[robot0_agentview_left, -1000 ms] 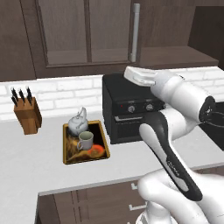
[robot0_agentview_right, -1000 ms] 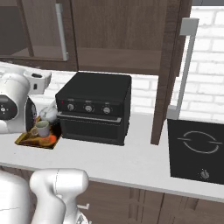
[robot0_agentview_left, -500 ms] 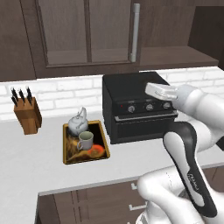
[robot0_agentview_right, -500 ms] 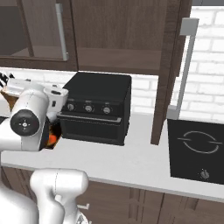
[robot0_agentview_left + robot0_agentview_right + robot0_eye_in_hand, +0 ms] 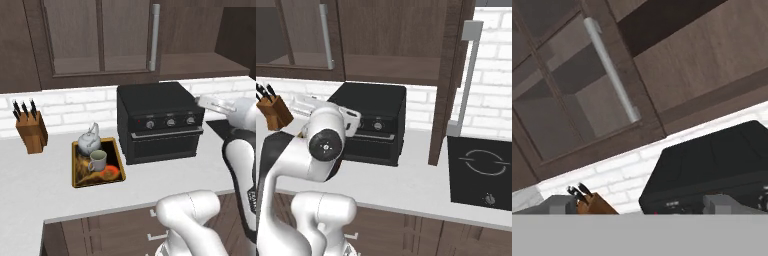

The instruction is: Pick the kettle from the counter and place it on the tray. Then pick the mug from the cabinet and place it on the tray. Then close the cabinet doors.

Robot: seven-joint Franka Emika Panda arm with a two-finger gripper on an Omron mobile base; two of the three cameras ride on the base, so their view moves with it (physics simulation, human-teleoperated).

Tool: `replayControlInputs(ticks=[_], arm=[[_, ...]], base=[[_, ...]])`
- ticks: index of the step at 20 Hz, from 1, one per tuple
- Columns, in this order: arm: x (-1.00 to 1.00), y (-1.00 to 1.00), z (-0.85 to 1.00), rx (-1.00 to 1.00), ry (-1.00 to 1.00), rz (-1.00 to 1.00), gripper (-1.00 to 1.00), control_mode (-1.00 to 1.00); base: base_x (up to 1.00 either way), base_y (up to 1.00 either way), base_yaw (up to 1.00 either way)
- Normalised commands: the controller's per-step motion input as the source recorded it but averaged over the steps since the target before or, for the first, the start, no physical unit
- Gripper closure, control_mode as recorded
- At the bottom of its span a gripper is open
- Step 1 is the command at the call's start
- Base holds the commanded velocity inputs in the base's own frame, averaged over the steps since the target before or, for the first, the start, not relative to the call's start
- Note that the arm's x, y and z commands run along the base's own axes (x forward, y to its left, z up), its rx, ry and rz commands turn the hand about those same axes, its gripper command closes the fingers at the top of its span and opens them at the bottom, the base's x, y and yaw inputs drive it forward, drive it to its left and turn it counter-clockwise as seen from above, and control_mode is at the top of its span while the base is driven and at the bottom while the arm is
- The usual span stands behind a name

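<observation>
The silvery kettle [image 5: 90, 142] and the pale mug [image 5: 97, 160] both stand on the patterned tray [image 5: 74, 168], which lies on the counter [image 5: 45, 185] left of a black oven. My gripper [image 5: 210, 103] hovers off the oven's upper right corner, far from the tray. It is open, and its tips [image 5: 641, 204] stand wide apart with nothing between them. The cabinet [image 5: 100, 37] hangs above. Its left door [image 5: 577, 95] with the silver handle [image 5: 154, 37] is shut. The right door [image 5: 453, 75] stands swung out, leaving the shelf [image 5: 200, 64] exposed.
The black toaster oven [image 5: 160, 122] sits mid-counter, close under my hand. A knife block [image 5: 31, 131] stands at the left by the white brick wall. A black cooktop [image 5: 483, 167] lies right of the open door. My arm [image 5: 321, 145] blocks the tray in the right base view.
My arm has swung to the right, carrying the hand from above the oven to beyond its right corner. Kettle, mug and tray have stayed put.
</observation>
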Motion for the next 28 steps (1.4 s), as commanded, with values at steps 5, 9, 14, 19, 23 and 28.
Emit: replayControlInputs(ticks=[5,9,14,19,23,28], arm=[[-0.09,-0.45,-0.48,0.12,-0.21,0.00,-1.00,-1.00],[-0.04,-0.26,-0.62,0.15,-0.20,0.00,-1.00,-1.00],[-0.06,-0.31,-0.50,0.17,-0.19,0.00,-1.00,-1.00],[-0.08,-0.61,-0.23,0.15,-0.22,0.07,-1.00,-1.00],[-0.14,-0.64,-0.08,0.08,-0.12,0.04,-1.00,-1.00],[0.07,-0.31,-0.20,0.00,0.08,0.00,-1.00,-1.00]], base=[[0.00,0.00,0.00],[0.00,0.00,0.00],[0.00,0.00,0.00],[0.00,0.00,0.00],[0.00,0.00,0.00],[0.00,0.00,0.00]])
